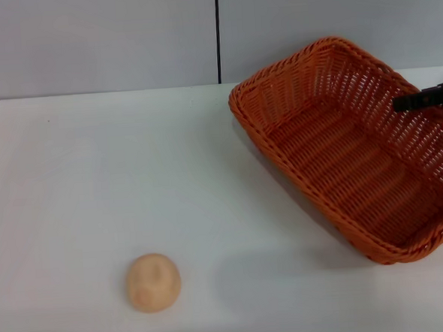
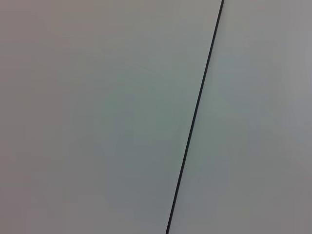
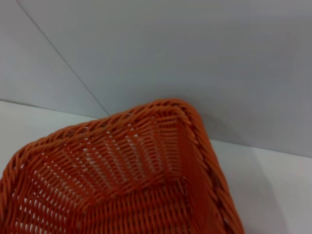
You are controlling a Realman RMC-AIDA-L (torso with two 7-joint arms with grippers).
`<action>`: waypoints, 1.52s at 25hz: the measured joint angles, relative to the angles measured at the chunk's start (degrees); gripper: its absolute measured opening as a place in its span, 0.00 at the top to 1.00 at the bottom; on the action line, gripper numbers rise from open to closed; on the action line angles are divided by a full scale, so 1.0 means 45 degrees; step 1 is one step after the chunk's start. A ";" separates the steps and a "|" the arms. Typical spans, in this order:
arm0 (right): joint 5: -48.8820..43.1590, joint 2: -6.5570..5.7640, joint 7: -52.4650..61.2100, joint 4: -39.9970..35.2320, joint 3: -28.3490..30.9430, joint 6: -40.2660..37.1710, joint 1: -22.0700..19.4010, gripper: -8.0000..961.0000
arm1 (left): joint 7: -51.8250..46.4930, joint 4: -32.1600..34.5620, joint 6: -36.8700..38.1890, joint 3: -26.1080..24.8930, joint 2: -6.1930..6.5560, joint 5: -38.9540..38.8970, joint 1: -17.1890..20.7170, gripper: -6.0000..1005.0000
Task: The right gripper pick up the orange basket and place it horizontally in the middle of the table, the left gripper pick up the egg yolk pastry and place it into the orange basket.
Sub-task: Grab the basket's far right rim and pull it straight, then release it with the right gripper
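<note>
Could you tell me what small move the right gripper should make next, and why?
Probably close on the orange basket's far-right wall: the right gripper sits at that wall, while the basket lies angled at the table's right side, not yet centred, and the egg yolk pastry waits outside.

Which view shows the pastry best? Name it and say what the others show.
The head view. The pastry sits whole and unobstructed on the table, well apart from the basket. The left wrist view shows only a grey wall with a dark seam; the right wrist view shows only the basket's corner. Neither shows the pastry.
</note>
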 joint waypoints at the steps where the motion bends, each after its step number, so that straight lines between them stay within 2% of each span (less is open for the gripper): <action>1: 0.0013 0.0045 -0.0061 0.0012 -0.0023 0.0101 0.0028 0.15 | -0.0002 0.0018 -0.0030 -0.0002 -0.0010 0.0000 -0.0027 0.23; 14: 0.0021 0.0120 -0.0143 0.0477 -0.0662 0.0783 0.0271 0.15 | -0.0008 0.0044 -0.0092 -0.0009 -0.0018 0.0001 -0.0121 0.24; 22: 0.0021 0.0147 -0.0149 0.0619 -0.0713 0.0834 0.0364 0.22 | -0.0008 -0.0013 -0.0020 -0.0009 -0.0016 0.0001 -0.0150 0.24; 26: 0.0021 0.0284 -0.0109 0.0594 -0.0766 0.0969 0.0378 0.26 | -0.0008 -0.0040 -0.0008 -0.0018 -0.0004 0.0000 -0.0125 0.24; 31: 0.0021 0.0312 -0.0080 0.0619 -0.0781 0.0960 0.0391 0.49 | -0.0007 -0.0076 -0.0009 -0.0051 0.0009 -0.0031 -0.0113 0.24; 38: 0.0020 0.0369 -0.0038 0.0492 -0.0957 0.0803 0.0405 0.70 | -0.0007 -0.0188 -0.0017 -0.0067 0.0042 -0.0039 -0.0159 0.25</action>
